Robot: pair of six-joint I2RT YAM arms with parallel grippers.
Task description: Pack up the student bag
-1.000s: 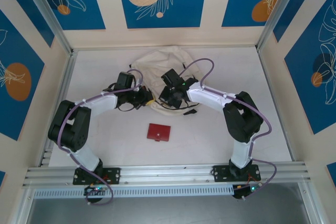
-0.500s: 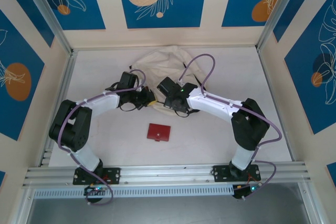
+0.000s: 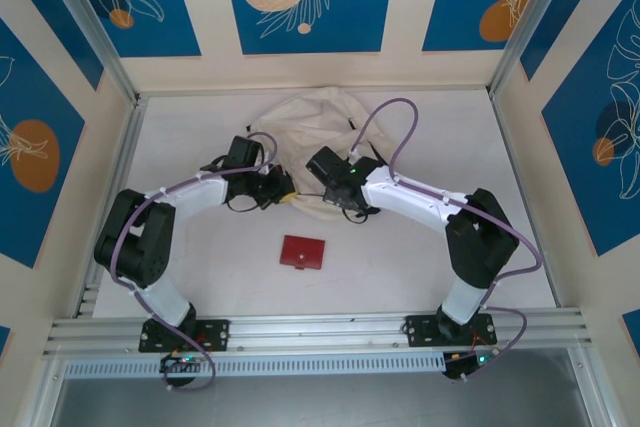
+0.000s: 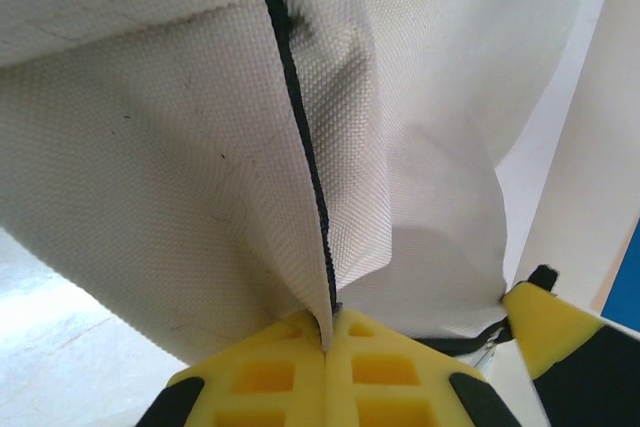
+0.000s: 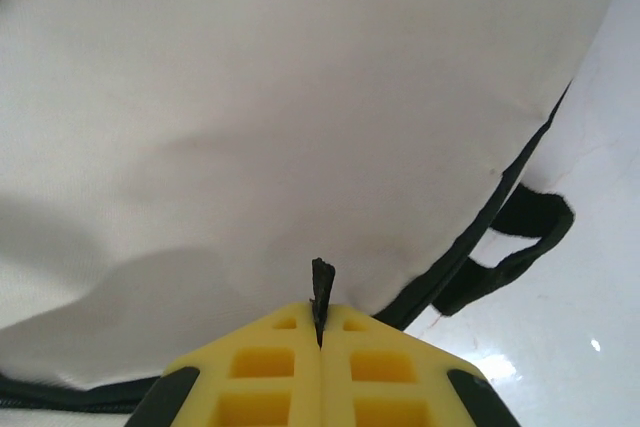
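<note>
Left arm: reaches from the near left corner of the white bench [image 3: 200, 277] toward the middle, cable looped along it. Left claw [image 3: 278, 187]: at the near left edge of the bag; in the left wrist view its yellow pads are pressed together [image 4: 327, 332] on a fold of cream fabric, pinching it right where a line of black trim [image 4: 300, 117] runs down into the closed jaws. Red item [image 3: 303, 252]: flat, rectangular, lying alone on the bench near the centre, in front of both claws and apart from the bag. Student bag [image 3: 310, 117]: cream soft fabric, crumpled, lying at the middle of the bench toward the back wall, its near edge drawn between the two claws; woven cloth shows close up in the left wrist view [image 4: 150, 147] and smooth cloth in the right wrist view [image 5: 250, 97]. Right claw [image 3: 335, 195]: at the near right edge of the bag, pads shut tight [image 5: 320, 322] on a short black tab [image 5: 321, 282] at the bag's rim. Black strap loop [image 5: 520, 232]: lies on the bench just right of that rim.
</note>
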